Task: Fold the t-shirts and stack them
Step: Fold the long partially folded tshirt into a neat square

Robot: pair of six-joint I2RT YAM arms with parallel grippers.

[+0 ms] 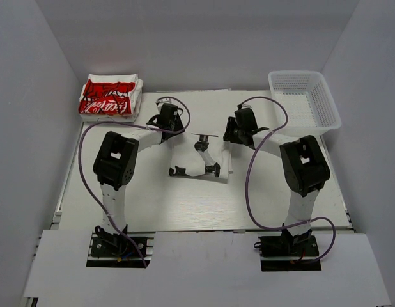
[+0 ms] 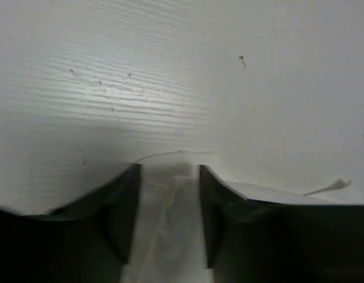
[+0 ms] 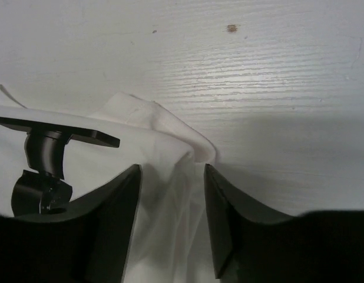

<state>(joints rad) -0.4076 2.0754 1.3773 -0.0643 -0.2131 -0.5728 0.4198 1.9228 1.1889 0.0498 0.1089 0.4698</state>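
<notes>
A white t-shirt (image 1: 185, 153) with a black print lies in the middle of the table between my two grippers. A stack of folded t-shirts with a red graphic (image 1: 110, 97) sits at the far left corner. My left gripper (image 1: 172, 130) is low over the shirt's far left edge. In the left wrist view its fingers (image 2: 126, 206) stand partly apart with a ridge of white cloth (image 2: 169, 200) bunched between them. My right gripper (image 1: 230, 138) is at the far right edge, its fingers (image 3: 226, 218) also partly apart around bunched cloth (image 3: 170, 194).
A black bracket-like shape (image 1: 204, 157) with a flat plate on a stem is printed on the white shirt; it shows at the left of the right wrist view (image 3: 49, 159). A white mesh basket (image 1: 303, 102) stands at the far right. White walls enclose the table.
</notes>
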